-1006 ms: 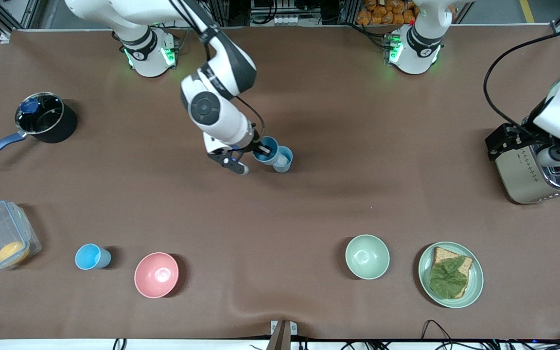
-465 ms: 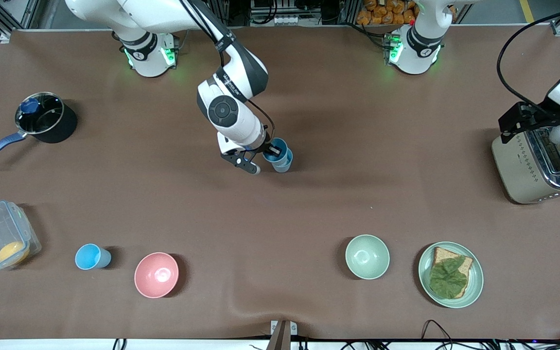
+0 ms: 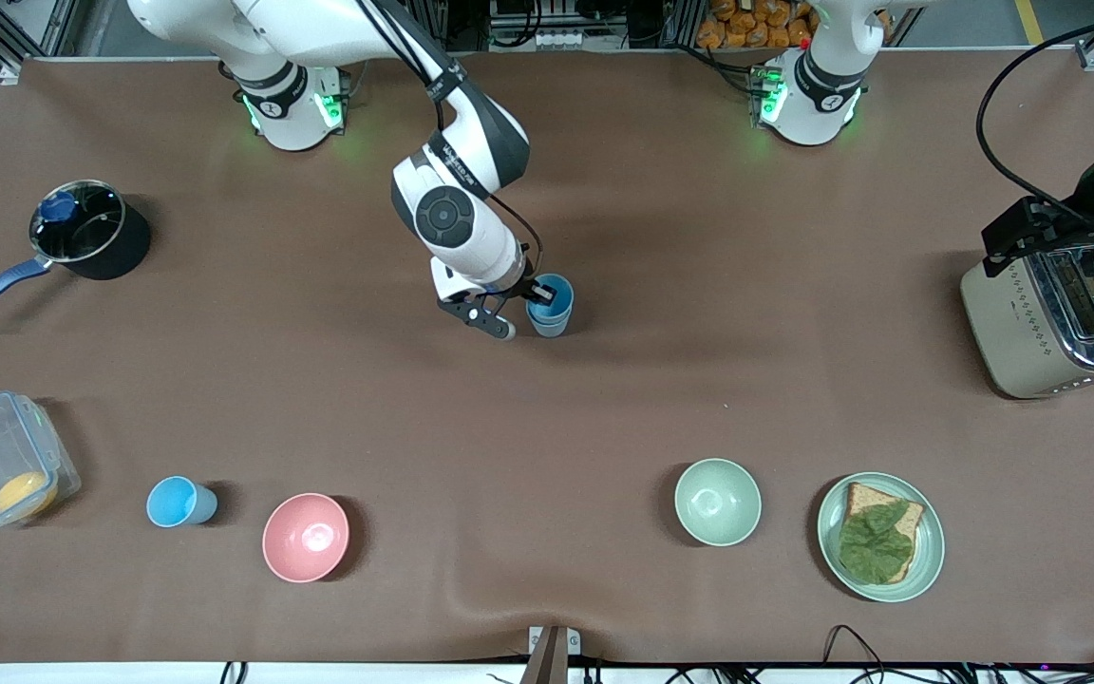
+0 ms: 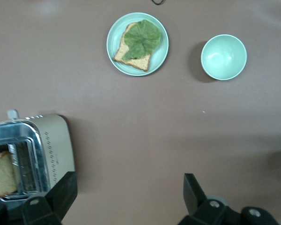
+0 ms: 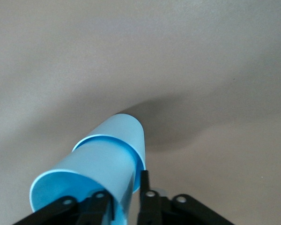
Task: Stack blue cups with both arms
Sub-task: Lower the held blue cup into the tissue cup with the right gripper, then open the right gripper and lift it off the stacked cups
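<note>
My right gripper (image 3: 537,294) is opening on the rim of a bright blue cup (image 3: 547,296). That cup sits nested inside a paler blue cup (image 3: 552,325) standing mid-table. In the right wrist view the gripper (image 5: 124,201) has one finger inside the bright blue cup (image 5: 84,178) and one outside its wall. The outer cup (image 5: 129,133) wraps its lower part. A third sky blue cup (image 3: 181,502) stands alone beside the pink bowl (image 3: 306,537). My left gripper (image 3: 1093,249) is open and empty above the toaster (image 3: 1031,332), with its fingers wide apart in the left wrist view (image 4: 126,197).
A pale green bowl (image 3: 717,502) and a plate with bread and lettuce (image 3: 879,537) lie near the front camera. A toast slice (image 4: 2,174) sticks out of the toaster. A black saucepan (image 3: 86,233) and a clear lidded box (image 3: 1,470) stand at the right arm's end.
My right gripper has carried the bright blue cup sideways over the paler cup and lowered it in, so the two are now nested. The left arm has shifted over the toaster.
</note>
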You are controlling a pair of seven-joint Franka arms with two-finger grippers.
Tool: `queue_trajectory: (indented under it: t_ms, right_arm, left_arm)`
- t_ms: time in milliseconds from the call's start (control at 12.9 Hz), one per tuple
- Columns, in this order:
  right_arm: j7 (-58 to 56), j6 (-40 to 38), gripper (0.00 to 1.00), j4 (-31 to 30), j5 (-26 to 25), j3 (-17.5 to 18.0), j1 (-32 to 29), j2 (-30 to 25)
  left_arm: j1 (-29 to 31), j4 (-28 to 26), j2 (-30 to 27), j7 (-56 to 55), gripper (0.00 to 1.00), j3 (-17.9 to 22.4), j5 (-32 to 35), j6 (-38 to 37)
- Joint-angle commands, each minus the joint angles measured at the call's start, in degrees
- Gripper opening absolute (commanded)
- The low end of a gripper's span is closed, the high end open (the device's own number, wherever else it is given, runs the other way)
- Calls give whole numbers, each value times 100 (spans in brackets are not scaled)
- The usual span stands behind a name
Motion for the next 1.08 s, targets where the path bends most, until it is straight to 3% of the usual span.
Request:
queue_trajectory:
  t_ms: [0, 77, 387, 697, 852, 1006]
  right_arm:
    - [145, -101, 100, 143, -137, -90, 54, -7]
    - [136, -162, 100, 134, -163, -116, -16, -111]
    - [-318, -1338, 100, 213, -540, -1046, -69, -814]
    - [-1908, -2051, 100, 222, -577, -1969, -297, -1420]
    - [-2804, -2420, 100, 248, -594, -2391, -368, -1702]
    - [-3928, -3042, 100, 650, -821, -2961, -359, -1782]
  left_arm:
    - [109, -105, -127, -93, 100, -26, -208, -206]
    - [91, -114, -127, -172, 100, -27, -112, -267]
    - [83, -236, -241, -384, 100, -27, -164, -373]
    - [21, -640, -654, -384, 100, -35, -182, -242]
    - [21, -607, -620, -340, 100, -35, -164, -233]
    - [-102, -458, -559, -226, 100, -9, -68, -250]
